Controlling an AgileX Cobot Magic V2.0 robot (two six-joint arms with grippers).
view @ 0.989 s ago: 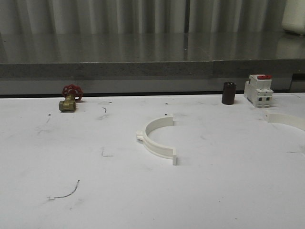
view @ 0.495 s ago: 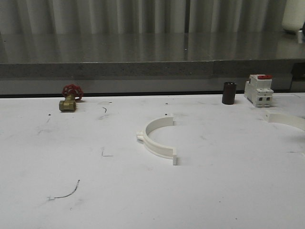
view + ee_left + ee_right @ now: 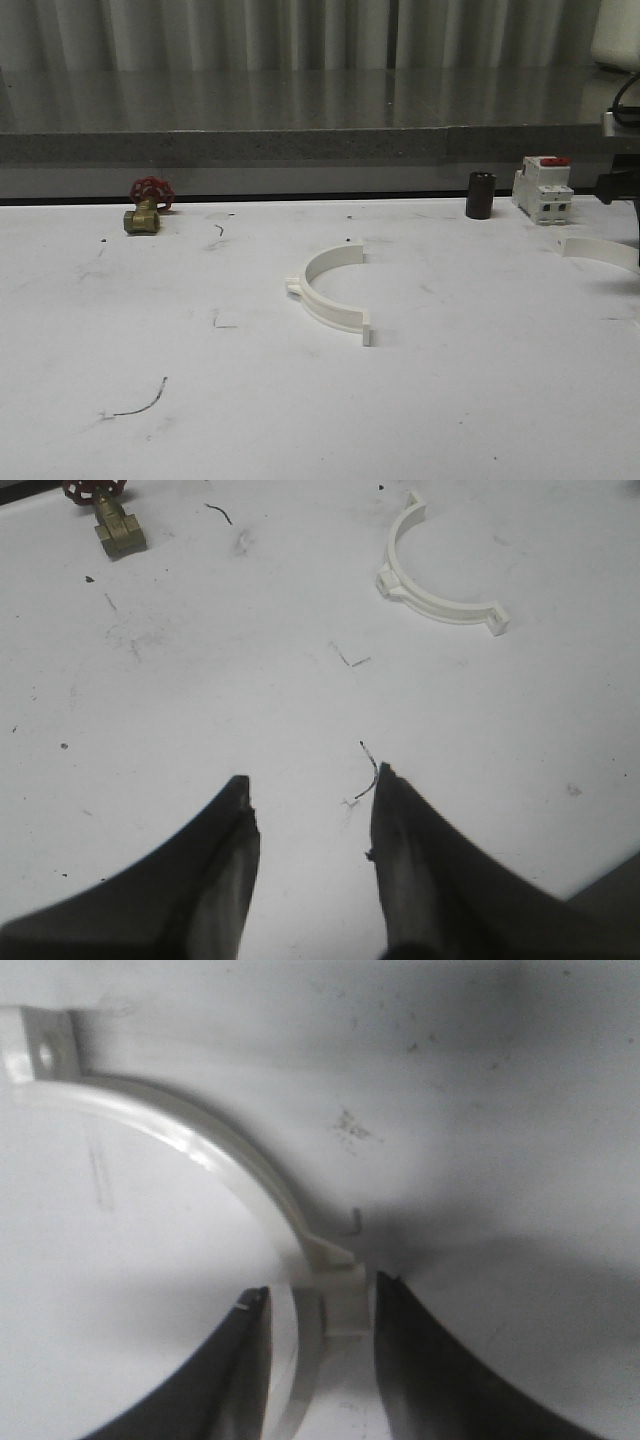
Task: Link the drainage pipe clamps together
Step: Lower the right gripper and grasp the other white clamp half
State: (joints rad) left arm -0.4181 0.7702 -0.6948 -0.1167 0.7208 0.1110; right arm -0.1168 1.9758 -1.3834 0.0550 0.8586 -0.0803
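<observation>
Clamp halves lay well apart on the table (image 3: 200, 420): one mid-table (image 3: 330, 290), the other at the far right edge (image 3: 200, 1150), its band running between the parted fingers of the right gripper (image 3: 320, 1305), not yet pinched. The left gripper (image 3: 312, 820) hung open over bare table, the mid-table clamp ahead of it and well off; no writing was readable.
</observation>
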